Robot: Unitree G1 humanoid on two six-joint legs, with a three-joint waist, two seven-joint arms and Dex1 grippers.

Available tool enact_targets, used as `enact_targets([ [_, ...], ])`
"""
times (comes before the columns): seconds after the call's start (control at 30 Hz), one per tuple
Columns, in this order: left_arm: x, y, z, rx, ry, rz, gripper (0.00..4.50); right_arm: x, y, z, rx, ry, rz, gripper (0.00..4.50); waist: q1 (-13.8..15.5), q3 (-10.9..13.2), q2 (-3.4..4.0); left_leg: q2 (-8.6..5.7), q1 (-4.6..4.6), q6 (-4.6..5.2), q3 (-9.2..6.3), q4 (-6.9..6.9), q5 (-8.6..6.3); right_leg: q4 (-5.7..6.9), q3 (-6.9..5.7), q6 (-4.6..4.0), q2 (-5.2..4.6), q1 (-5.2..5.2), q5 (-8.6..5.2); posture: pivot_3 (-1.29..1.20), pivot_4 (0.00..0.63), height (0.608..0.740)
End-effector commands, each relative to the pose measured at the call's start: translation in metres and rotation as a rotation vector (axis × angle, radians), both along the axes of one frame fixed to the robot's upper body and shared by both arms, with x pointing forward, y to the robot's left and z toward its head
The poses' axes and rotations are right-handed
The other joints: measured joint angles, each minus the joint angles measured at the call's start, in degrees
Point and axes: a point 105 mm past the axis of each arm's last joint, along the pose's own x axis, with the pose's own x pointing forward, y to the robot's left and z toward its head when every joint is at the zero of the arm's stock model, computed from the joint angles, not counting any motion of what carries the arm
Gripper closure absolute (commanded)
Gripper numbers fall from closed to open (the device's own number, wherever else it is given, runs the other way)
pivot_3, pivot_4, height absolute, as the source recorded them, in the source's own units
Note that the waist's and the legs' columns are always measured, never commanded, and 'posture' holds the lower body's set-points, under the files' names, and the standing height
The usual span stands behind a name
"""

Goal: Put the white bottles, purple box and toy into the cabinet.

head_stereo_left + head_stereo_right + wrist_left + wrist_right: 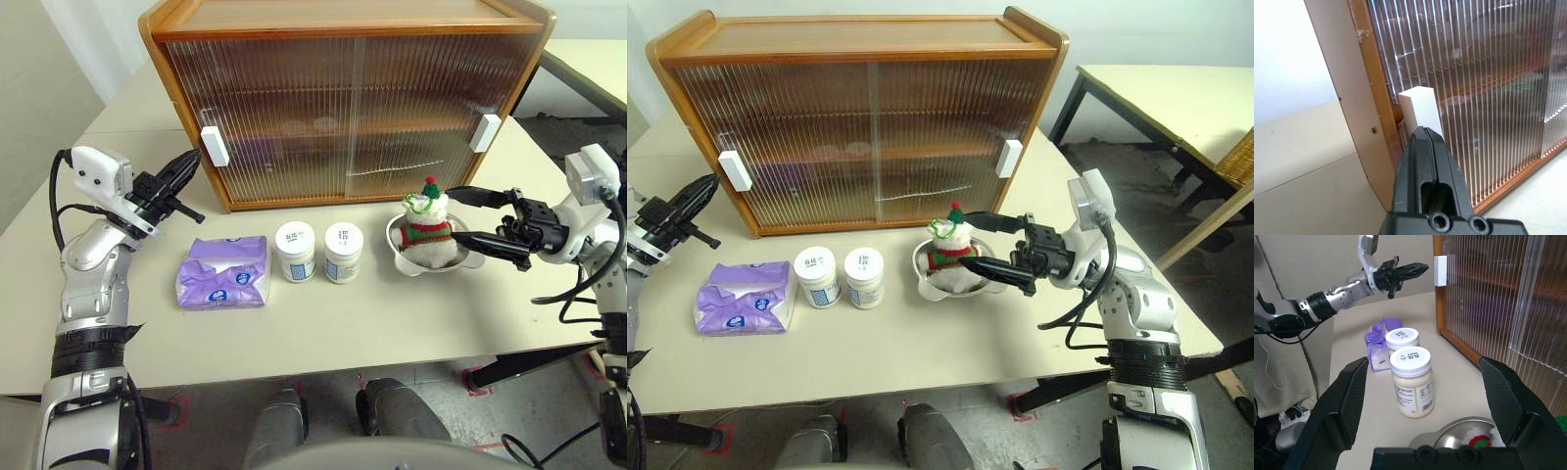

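The left gripper (188, 161), fingers pressed together, points at the cabinet's (343, 98) left white handle (215, 146). The right gripper (453, 213) stands wide apart around the toy (428, 231) in its bowl (400, 257).

The cabinet (343, 98) is orange-brown wood with ribbed translucent doors and white handles (215, 146). The purple box (223, 272) is lilac with white patches and a dark blue round logo. The white bottles (318, 252) carry blue-printed labels. The toy (428, 231) is white with a red-green striped scarf, in a silvery bowl (404, 262); the table (323, 323) is cream
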Motion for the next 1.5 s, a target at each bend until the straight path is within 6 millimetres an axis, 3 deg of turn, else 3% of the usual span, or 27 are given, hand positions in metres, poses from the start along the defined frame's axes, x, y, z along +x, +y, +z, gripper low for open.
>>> enact_targets([
  [0.03, 0.006, 0.001, -0.005, 0.004, 0.026, 0.03, 4.48, 0.001, 0.001, 0.003, 0.009, -0.038, -0.017, 0.0, 0.0, 0.0, 0.0, 0.0, 0.0, 0.0, 0.0, 0.0, 0.0, 0.0, 0.0, -0.01, 0.0, 0.0, 0.0, -0.22, 0.042, 0.74],
  [0.23, 0.008, -0.004, -0.001, -0.005, 0.02, 0.03, 4.48, -0.002, 0.004, -0.006, -0.006, -0.016, -0.008, 0.0, 0.0, 0.0, 0.0, 0.0, 0.0, 0.0, 0.0, 0.0, 0.0, 0.0, 0.0, -0.06, 0.0, -0.01, 0.04, -0.23, 0.043, 0.74],
  [0.97, 0.022, -0.026, 0.0, 0.016, 0.05, -0.046, 4.48, -0.001, 0.004, -0.005, -0.028, -0.019, -0.022, 0.0, -0.1, 0.0, 0.0, -0.09, 0.0, 0.0, 0.03, 0.01, 0.0, 0.0, 0.0, 0.04, 0.01, 0.01, 0.0, -0.24, 0.042, 0.74],
  [1.2, 0.012, -0.018, -0.004, 0.02, 0.058, -0.02, 4.48, -0.001, 0.003, -0.006, -0.029, -0.017, -0.03, 0.0, -0.4, 0.0, 0.0, -0.11, 0.0, 0.0, 0.04, 0.0, 0.0, 0.0, 0.0, 0.14, 0.02, 0.0, -0.06, -0.23, 0.046, 0.74],
  [1.33, 0.0, -0.005, -0.005, 0.017, 0.053, 0.015, 4.48, -0.001, 0.003, -0.005, -0.028, -0.016, -0.024, 0.0, -0.6, 0.0, 0.0, -0.13, 0.0, 0.0, 0.04, -0.02, 0.0, -0.01, 0.01, 0.38, 0.02, -0.01, -0.21, -0.22, 0.054, 0.74],
  [1.5, -0.001, 0.009, -0.002, 0.024, 0.043, 0.065, 4.48, 0.0, 0.005, -0.005, -0.032, -0.014, -0.017, 0.0, -0.3, 0.0, 0.01, -0.03, 0.01, -0.03, -0.01, -0.04, 0.02, 0.0, 0.01, 0.39, 0.02, 0.0, -0.22, -0.2, 0.062, 0.74],
])
